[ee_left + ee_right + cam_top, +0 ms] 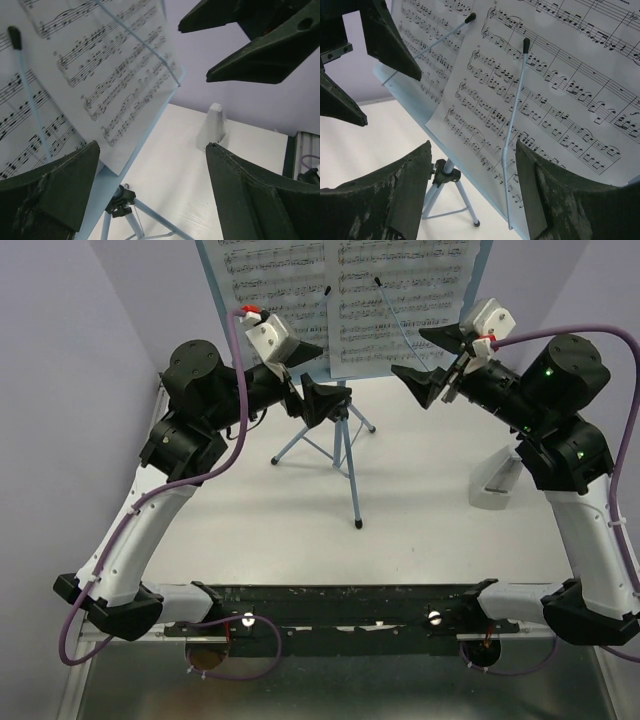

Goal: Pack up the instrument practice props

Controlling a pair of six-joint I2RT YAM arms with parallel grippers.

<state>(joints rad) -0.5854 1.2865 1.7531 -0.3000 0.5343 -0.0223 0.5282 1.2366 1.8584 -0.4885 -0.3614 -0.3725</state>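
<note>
- Top external view: the light-blue music stand point(350, 475) stands upright on its tripod legs at the back middle of the white worktop point(250, 510), with its tray facing the arms.
- Two printed sheets rest side by side on the tray, the left page point(275, 270) and the right page point(400, 300). A thin wire holder point(400, 320) with a black tip lies slantwise across the right page.
- The left gripper point(335, 368) hangs at the tray's lower left part, just above the tripod hub. Its jaws are wide apart and nothing is clamped between them.
- The right gripper point(408, 352) is at the lower right corner of the right page, jaws also apart and holding nothing. Whether a fingertip touches the paper cannot be told.
- Left wrist view: the left gripper point(152, 147) gapes below the tray's bottom edge. The page point(100, 65) is above it and the stand's black hub point(120, 200) sits low between its fingers.
- The right gripper's dark fingers point(250, 45) show at the upper right of that view. A white block point(212, 127) stands on the worktop beyond, near the wall.
- Right wrist view: the right gripper point(472, 145) opens toward the sheets. One wire holder point(515, 125) runs down the nearer page and a second point(430, 45) crosses the farther one.
</note>
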